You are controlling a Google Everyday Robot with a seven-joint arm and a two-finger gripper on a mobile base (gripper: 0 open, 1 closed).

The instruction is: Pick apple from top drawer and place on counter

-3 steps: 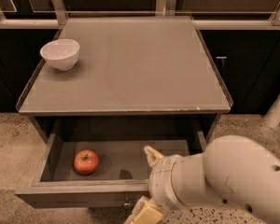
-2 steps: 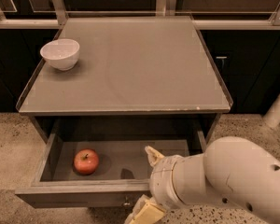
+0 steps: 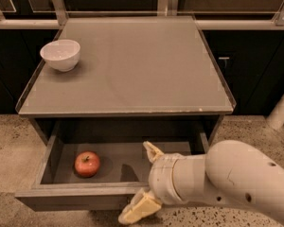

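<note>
The red apple (image 3: pixel 87 163) lies on the floor of the open top drawer (image 3: pixel 75 196), towards its left side. The grey counter (image 3: pixel 132 65) is above it. My gripper (image 3: pixel 146 179) is open and empty. It hovers over the drawer's front edge, right of the apple and apart from it. One cream fingertip (image 3: pixel 152 152) reaches over the drawer floor. The other fingertip (image 3: pixel 138 207) hangs in front of the drawer's front panel. My bulky white arm covers the drawer's right front corner. The drawer's knob is hidden.
A white bowl (image 3: pixel 60 54) stands at the counter's back left corner. Dark cabinets and a metal rail (image 3: pixel 246 23) run behind the counter. A white post (image 3: pixel 281 110) stands at the right on the speckled floor (image 3: pixel 9 145).
My gripper has shifted slightly left, a little closer to the apple. The apple, the drawer and the bowl have not moved.
</note>
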